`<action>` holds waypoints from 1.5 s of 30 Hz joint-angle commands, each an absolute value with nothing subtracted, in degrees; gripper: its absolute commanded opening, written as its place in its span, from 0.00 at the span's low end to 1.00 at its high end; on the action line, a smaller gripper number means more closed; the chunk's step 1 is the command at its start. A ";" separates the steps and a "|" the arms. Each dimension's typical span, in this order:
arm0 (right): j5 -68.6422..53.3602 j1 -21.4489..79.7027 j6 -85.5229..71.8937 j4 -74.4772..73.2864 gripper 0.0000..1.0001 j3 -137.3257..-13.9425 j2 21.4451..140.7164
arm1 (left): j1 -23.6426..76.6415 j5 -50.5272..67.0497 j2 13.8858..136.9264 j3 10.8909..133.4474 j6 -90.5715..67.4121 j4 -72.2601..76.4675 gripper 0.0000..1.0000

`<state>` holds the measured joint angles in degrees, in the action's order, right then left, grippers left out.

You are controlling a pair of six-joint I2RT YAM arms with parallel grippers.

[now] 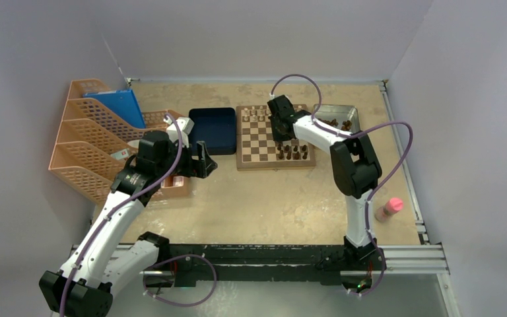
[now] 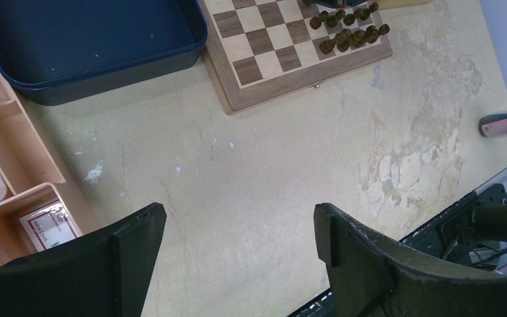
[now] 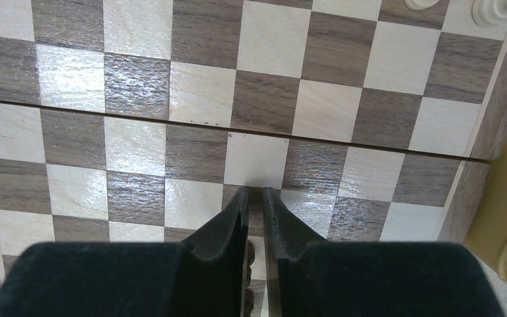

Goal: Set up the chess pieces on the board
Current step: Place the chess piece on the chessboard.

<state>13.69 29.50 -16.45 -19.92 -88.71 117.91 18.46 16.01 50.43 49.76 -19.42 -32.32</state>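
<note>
One orange file rack [image 1: 86, 142] is standing at the far left, holding one blue folder [image 1: 115, 105]. Beside it the left gripper [image 1: 208, 160] is hovering over bare table, its jaws spread wide and gripping nothing. One dark blue tray [image 1: 212, 130] is sitting just left of the one chessboard [image 1: 256, 144]. Pale pieces [image 1: 256, 114] are lining the board's far edge, and dark chess pieces [image 1: 292, 152] are crowding its near right corner in two short rows, too packed to count. The right gripper [image 3: 254, 191] is hanging over the middle squares, fingers pinched together. A small brown shape is showing in the slit, and whether it is held is unclear. One silver tray [image 1: 333, 107] is lying right of the board, holding a few loose dark pieces [image 1: 340, 123]. One pink bottle [image 1: 390, 208] is standing by the right rail
</note>
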 commanded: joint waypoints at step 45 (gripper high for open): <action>10.83 29.66 -13.63 -20.57 0.14 -86.40 112.92 | 18.72 15.56 50.01 49.69 -19.25 -31.11 0.83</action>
<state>11.94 29.50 -14.46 -20.25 -86.85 116.51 18.46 15.99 50.46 49.76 -19.42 -32.32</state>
